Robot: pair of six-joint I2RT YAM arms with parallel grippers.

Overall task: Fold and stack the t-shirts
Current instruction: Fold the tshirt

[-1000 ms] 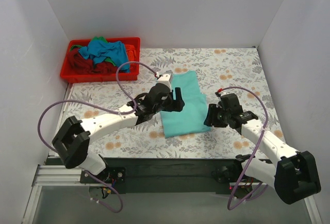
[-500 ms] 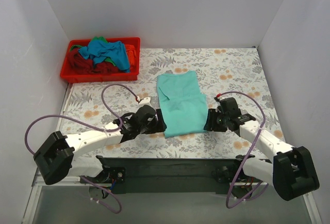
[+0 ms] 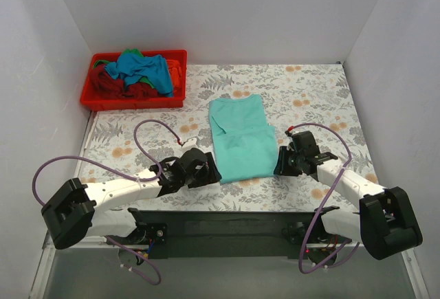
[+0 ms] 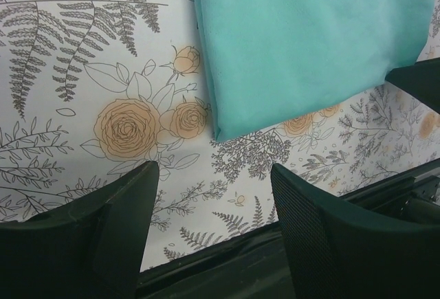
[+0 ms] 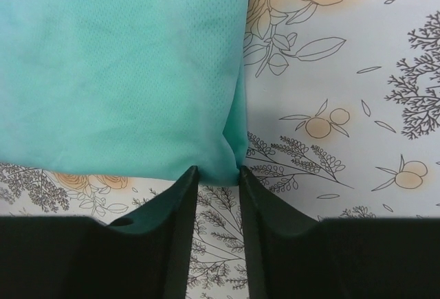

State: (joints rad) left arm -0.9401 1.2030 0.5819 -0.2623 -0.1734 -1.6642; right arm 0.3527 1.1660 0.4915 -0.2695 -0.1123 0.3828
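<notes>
Top view: one mint-teal t-shirt (image 3: 240, 142), folded flat at the middle of the table (image 3: 309, 93). One red bin (image 3: 130, 103) at the far left, holding heaped t-shirts (image 3: 137, 72) in blue, dark red, green and orange; tangled, count unclear.
Left wrist: my left gripper (image 4: 214, 175) released, empty, beside the shirt's near corner.
Right wrist: my right gripper (image 5: 216, 172) closing on the other near corner; shirt cut off at top.

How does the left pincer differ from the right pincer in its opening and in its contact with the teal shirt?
The left pincer is wide open; the right pincer is almost closed. The left pincer touches nothing, just off the near left corner of the mint-teal t-shirt; the right pincer is closing on the shirt's near right corner. Both sit low over the table at the shirt's near edge.
</notes>
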